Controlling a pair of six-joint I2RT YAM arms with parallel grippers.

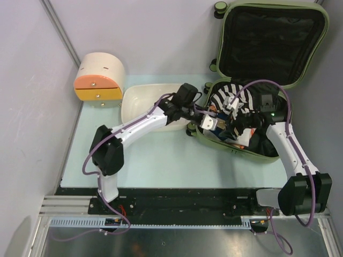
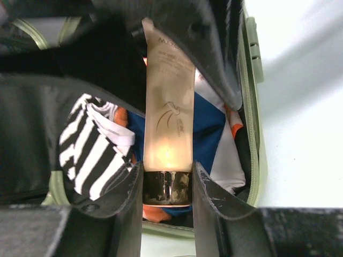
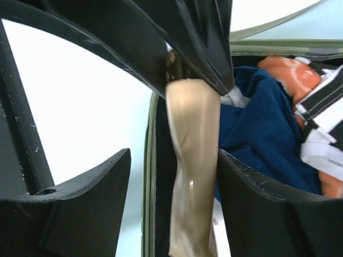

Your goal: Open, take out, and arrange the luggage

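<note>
- The round cream drawer box with an orange front (image 1: 99, 79) and the white rectangular plastic tub (image 1: 140, 101) sit at the left on the pale green desk (image 1: 150, 160). We judge the tub a likely drop spot. The left arm passes over it, so a low swing could knock it.
- Our left claw (image 2: 167, 184) is clamped on the shiny dark cap end of a beige soft cosmetic tube (image 2: 169, 118). With so short a hold, the tube could pivot or slip.
- The large olive-green hard-shell luggage (image 2: 256, 155) lies open at the desk's far right with clothes inside. A dropped tube would fall back among them, by the black-and-white striped garment (image 2: 91, 144).
- Our right claw (image 3: 174, 152) stands apart around the same tube. If it closes while the left pulls, the tube could be squeezed or bent.
</note>
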